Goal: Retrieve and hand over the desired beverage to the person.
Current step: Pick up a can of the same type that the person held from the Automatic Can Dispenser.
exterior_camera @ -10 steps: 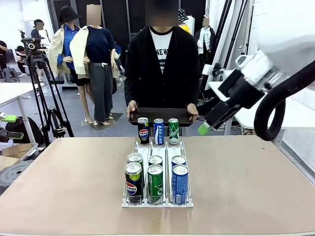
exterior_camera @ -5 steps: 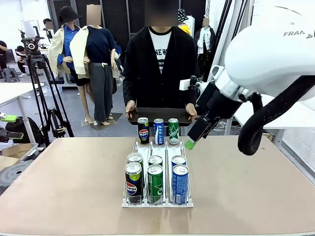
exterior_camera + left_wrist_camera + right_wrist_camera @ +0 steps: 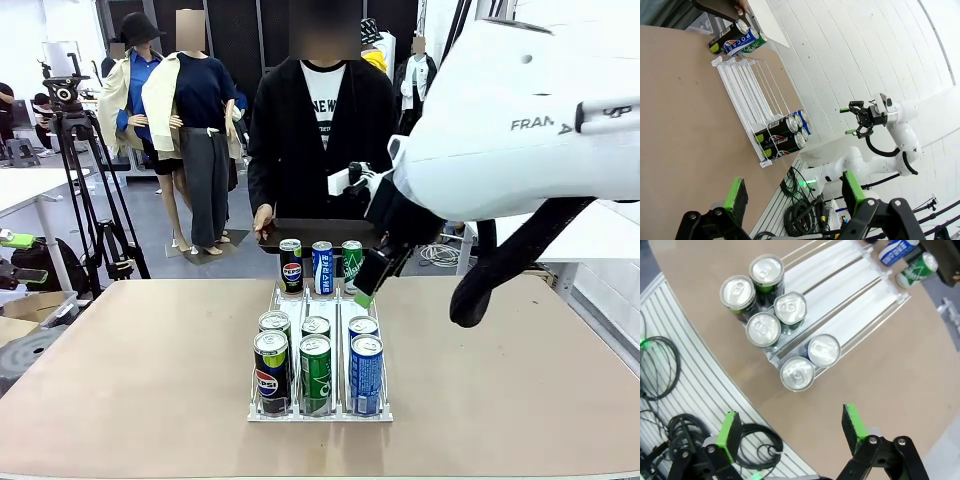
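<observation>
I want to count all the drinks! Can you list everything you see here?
Rack cans: six; two black-and-yellow, two green, two blue; near end of the rack.
Far cans: three; black, blue, green; table's far edge.
Rack: one, white, middle of the table.
Table: one, tan, between robot and person.
Tray: one, dark, in the person's hands.
Camera: one, black, on a tripod at the left.
Person: one, black jacket, far side.
Right gripper: one, black with green pads, open, above the rack.
Left gripper: one, same colours, open, off to the rack's side.
</observation>
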`<state>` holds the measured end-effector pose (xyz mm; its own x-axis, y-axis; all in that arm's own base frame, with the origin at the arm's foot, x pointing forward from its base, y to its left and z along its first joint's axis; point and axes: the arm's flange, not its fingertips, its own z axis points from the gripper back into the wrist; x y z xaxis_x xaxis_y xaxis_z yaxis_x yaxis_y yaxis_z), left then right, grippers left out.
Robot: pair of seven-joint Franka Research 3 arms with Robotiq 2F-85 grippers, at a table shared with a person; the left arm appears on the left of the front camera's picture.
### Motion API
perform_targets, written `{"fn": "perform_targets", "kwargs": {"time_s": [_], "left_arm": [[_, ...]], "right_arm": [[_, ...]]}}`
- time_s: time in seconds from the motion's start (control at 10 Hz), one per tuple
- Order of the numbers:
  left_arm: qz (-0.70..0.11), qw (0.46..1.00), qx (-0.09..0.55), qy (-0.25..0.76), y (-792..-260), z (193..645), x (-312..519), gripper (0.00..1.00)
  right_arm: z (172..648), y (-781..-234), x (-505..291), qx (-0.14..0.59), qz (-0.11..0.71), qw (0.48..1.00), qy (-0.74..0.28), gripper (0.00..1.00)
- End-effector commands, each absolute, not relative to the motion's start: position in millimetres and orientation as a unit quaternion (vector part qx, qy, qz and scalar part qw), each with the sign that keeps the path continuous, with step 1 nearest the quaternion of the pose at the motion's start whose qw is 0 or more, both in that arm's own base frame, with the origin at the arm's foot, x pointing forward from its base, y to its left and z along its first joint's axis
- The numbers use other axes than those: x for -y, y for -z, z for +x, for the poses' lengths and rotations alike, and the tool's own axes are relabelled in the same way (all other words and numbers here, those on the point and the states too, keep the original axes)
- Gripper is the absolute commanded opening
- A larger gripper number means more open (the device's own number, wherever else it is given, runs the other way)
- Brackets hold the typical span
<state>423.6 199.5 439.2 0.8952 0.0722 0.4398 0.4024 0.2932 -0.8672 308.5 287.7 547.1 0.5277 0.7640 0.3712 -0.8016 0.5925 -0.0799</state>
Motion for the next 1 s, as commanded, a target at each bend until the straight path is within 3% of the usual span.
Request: {"fn": "perform_targets", "kwargs": {"time_s": [0.0, 0.4, 0.9], "left_arm": [[-0.582, 0.78, 0.203, 0.106, -440, 423, -201, 1.0], [-0.582, 0.78, 0.203, 0.106, -440, 423, -201, 1.0], [-0.582, 0.78, 0.203, 0.106, -440, 423, -201, 1.0]], "right_arm": [[309, -546, -307, 0.189, 0.02, 0.88, -0.435, 1.0], [320, -524, -325, 0.165, -0.022, 0.892, -0.42, 1.0], [345, -511, -323, 0.146, -0.017, 0.921, -0.36, 1.0]]}}
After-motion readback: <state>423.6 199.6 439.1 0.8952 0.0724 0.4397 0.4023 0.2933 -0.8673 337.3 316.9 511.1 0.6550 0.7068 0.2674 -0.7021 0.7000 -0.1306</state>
